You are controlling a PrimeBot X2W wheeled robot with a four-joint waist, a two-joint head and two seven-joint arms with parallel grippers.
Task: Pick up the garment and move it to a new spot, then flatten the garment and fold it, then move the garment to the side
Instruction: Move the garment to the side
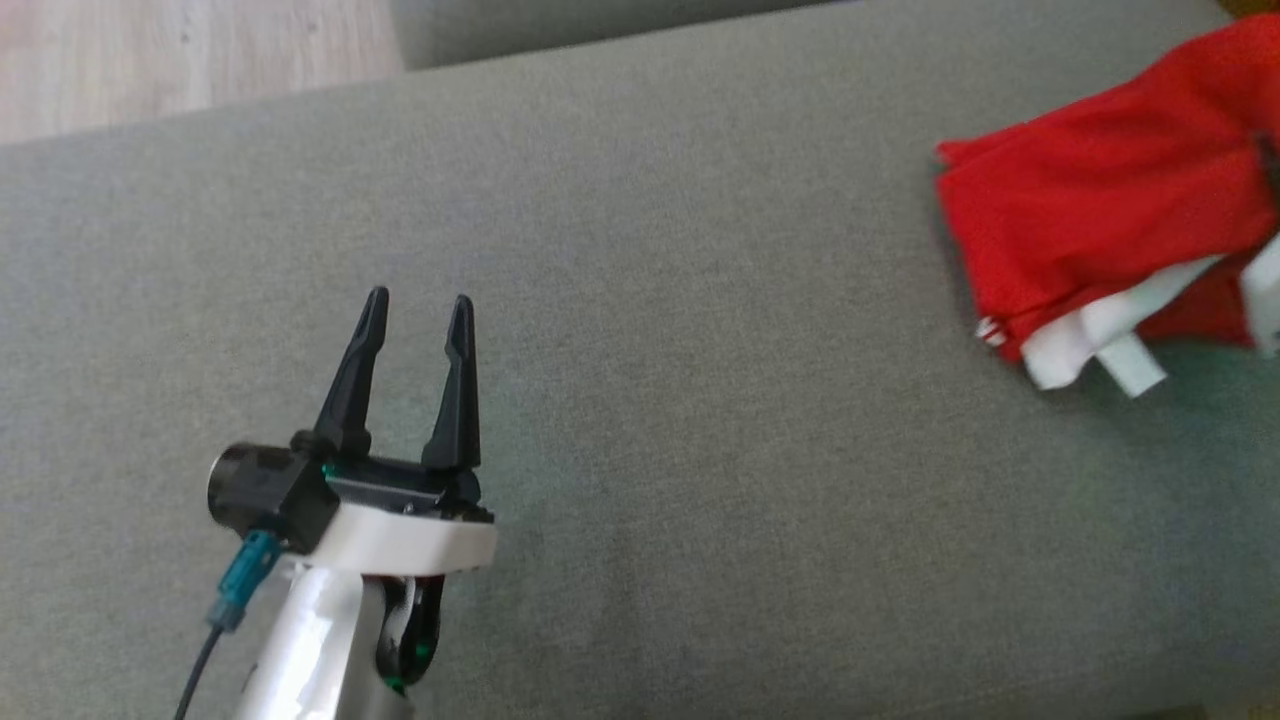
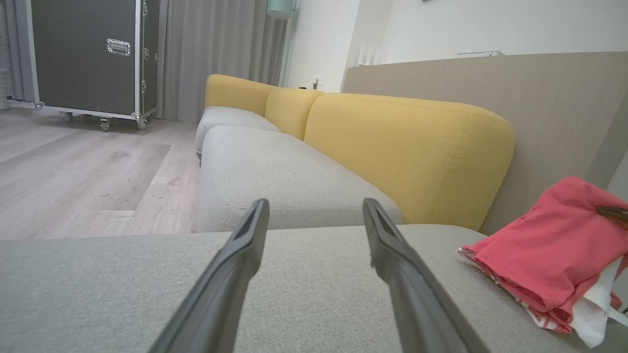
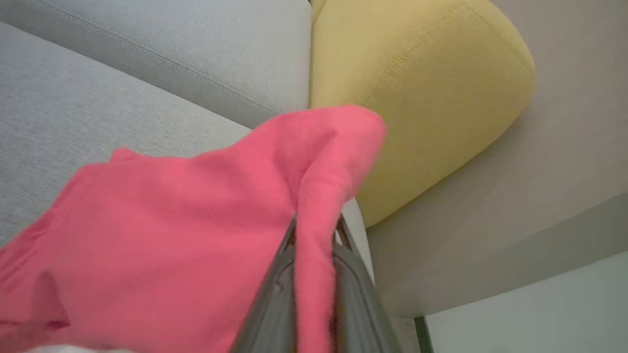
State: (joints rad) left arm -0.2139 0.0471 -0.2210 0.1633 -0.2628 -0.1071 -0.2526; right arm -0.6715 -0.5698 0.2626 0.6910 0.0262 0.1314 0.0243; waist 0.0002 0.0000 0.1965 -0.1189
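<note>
The right gripper (image 3: 316,230) is pinching a raised fold of the red garment (image 1: 1090,220) between nearly closed fingers, probably so that the folded bundle is shifting sideways as one piece. The bundle is lying near the end of the yellow backrest (image 3: 422,98). The left gripper (image 1: 420,296) is hovering well apart from that backrest with its fingers spread wide and empty, seemingly parked out of the way. No readable writing is showing.

The garment (image 1: 1100,210) lies on the sofa seat (image 1: 700,450), far right, before the backrest (image 2: 402,152); the left hand (image 1: 420,305) hovers well left.
</note>
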